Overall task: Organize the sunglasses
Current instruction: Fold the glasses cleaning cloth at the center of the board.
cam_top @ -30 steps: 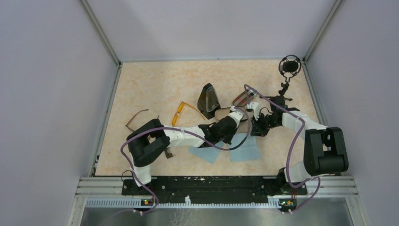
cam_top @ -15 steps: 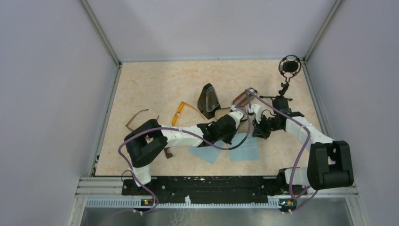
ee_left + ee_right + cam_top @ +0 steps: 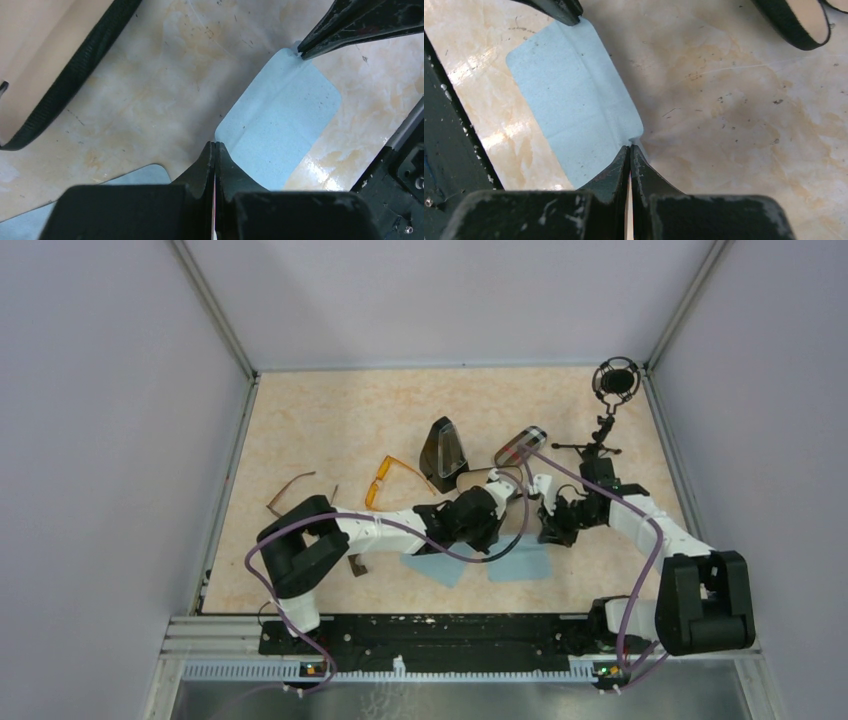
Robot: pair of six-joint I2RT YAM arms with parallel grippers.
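Observation:
The amber-lensed sunglasses (image 3: 384, 478) lie left of centre, and the thin brown-framed sunglasses (image 3: 289, 490) lie further left; no gripper touches either pair. My left gripper (image 3: 507, 530) (image 3: 215, 144) is shut, its tips pinching one corner of a light blue cloth (image 3: 520, 562) (image 3: 280, 130). My right gripper (image 3: 541, 537) (image 3: 630, 147) is shut on another corner of the same cloth (image 3: 574, 95), which puckers at the tips. Each wrist view shows the other gripper's tip at the far corner.
A black triangular case (image 3: 442, 448) and a plaid cylindrical case (image 3: 520, 445) stand behind the grippers. A black-rimmed tan case (image 3: 478, 478) (image 3: 75, 75) lies open between them. A second blue cloth (image 3: 440, 566) is near the left arm. A microphone (image 3: 615, 380) stands back right.
Both grippers have drawn slightly toward the near edge, bringing the blue cloth with them. The right arm's elbow has swung right and nearer.

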